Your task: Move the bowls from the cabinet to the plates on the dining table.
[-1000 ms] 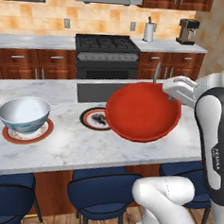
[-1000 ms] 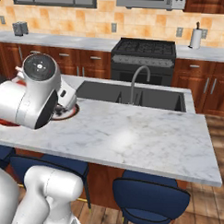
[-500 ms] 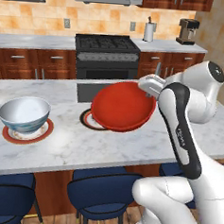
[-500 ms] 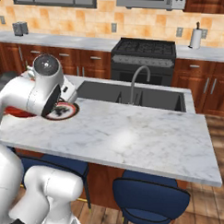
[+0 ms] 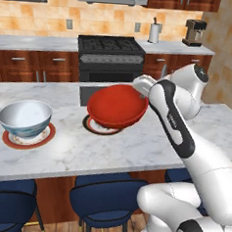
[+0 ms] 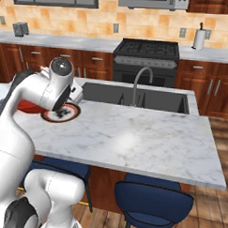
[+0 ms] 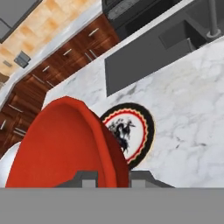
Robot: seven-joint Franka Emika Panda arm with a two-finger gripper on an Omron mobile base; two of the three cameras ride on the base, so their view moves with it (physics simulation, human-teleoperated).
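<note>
Black stove (image 5: 111, 48), perhaps coffee maker (image 5: 194, 32)

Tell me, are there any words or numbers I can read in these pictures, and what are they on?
No words or numbers can be read.
Robot arm: light lettering runs along the black strip on the white link, too small and blurred to read.
Plate under the red bowl: a dark drawing in the middle, a picture, not letters.

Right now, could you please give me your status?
Fingers shut on red bowl. Bowl tilted, above empty plate. Grey bowl already on its plate.
</note>
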